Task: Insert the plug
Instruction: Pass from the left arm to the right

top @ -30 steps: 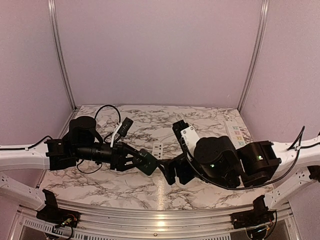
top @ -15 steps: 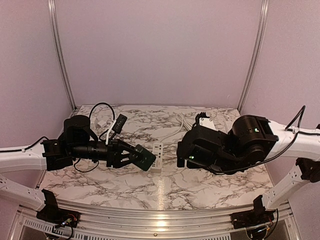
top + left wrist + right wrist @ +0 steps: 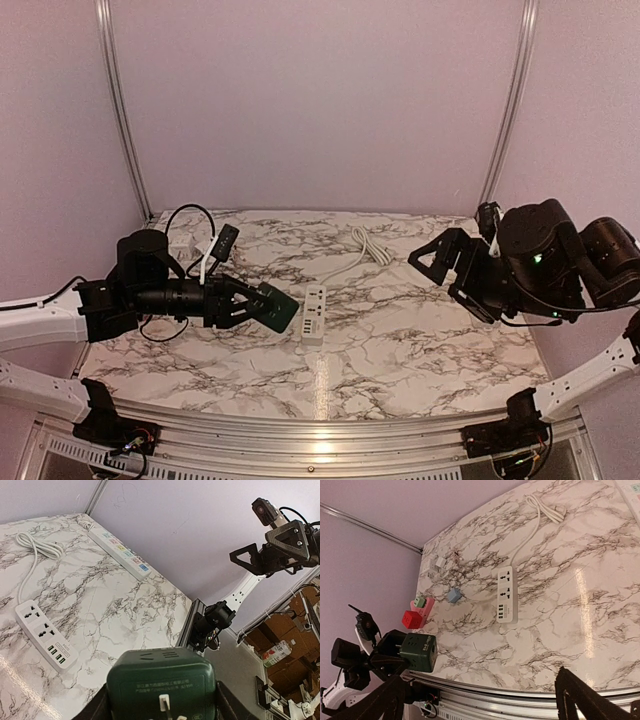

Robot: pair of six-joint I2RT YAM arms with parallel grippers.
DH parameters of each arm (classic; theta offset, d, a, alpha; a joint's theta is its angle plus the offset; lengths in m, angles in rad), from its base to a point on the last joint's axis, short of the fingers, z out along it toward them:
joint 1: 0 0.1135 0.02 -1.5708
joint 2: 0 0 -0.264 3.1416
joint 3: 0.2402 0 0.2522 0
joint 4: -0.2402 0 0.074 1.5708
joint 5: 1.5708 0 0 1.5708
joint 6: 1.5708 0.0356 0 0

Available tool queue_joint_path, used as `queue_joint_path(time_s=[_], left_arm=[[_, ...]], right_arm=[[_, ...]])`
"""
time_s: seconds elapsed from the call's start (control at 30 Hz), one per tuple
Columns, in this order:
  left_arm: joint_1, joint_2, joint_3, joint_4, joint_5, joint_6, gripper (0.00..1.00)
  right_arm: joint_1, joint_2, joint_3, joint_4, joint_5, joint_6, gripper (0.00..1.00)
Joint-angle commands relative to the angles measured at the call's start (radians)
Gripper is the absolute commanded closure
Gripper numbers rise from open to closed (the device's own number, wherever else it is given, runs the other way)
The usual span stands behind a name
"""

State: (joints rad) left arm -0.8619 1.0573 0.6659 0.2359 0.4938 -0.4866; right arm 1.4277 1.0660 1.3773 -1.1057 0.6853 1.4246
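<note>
Counts, big to small: one marble desk (image 3: 400, 350). Two arms, left arm (image 3: 150, 295) and right arm (image 3: 545, 265). Two power strips: long strip with coloured labels (image 3: 120, 552) at the far right edge, white power strip (image 3: 315, 313) mid-desk with coiled cord (image 3: 362, 250) running off behind it. One green cube adapter (image 3: 162, 680). At the far left, seen from the right wrist: one red cube (image 3: 411, 619), one pink-and-green adapter (image 3: 421, 602), one blue adapter (image 3: 453, 595), a couple of white adapters (image 3: 436, 563), too small to count surely. One black cable (image 3: 185, 215) looped behind the left arm.

Versus a second ago: right arm gone from low over mid-desk, now lifted and pulled back to the right side. White power strip, then mostly covered, now fully in sight. Left arm drawn back slightly leftward, same grip.

Pose: left arm stretched low and near level from the left, pointing right. Left claw (image 3: 258, 304): narrow, clamped on the green cube adapter, one metal prong showing. Adapter held above the desk just left of the white power strip, apart from it, not plugged in. Right arm raised high at right, wrist angled down toward the desk. Right claw (image 3: 452, 275): spread wide, holding nothing.
</note>
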Motion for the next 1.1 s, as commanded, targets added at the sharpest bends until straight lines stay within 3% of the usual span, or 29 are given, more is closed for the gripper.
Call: queue_joint_path(time_s=[0.0, 0.2, 0.4, 0.6, 0.93, 1.07], left_arm=[[0.015, -0.043, 0.009, -0.016, 0.016, 0.004, 1.0], [0.018, -0.061, 0.033, -0.068, 0.0, 0.018, 1.0], [0.023, -0.055, 0.018, -0.02, 0.021, -0.002, 1.0], [0.034, -0.027, -0.039, 0.15, 0.07, -0.076, 1.0], [0.034, 0.013, -0.069, 0.225, 0.086, -0.111, 1.0], [0.034, 0.02, -0.077, 0.256, 0.088, -0.124, 1.0]], right_arm=[[-0.013, 0.009, 0.045, 0.166, -0.074, -0.037, 0.02], [-0.039, 0.152, 0.137, 0.214, -0.187, -0.167, 0.01], [-0.093, 0.094, 0.032, 0.381, -0.239, -0.207, 0.02], [-0.137, 0.113, 0.05, 0.4, -0.31, -0.243, 0.02], [-0.231, 0.107, -0.043, 0.494, -0.481, -0.253, 0.01], [-0.237, 0.095, -0.063, 0.468, -0.46, -0.298, 0.02]])
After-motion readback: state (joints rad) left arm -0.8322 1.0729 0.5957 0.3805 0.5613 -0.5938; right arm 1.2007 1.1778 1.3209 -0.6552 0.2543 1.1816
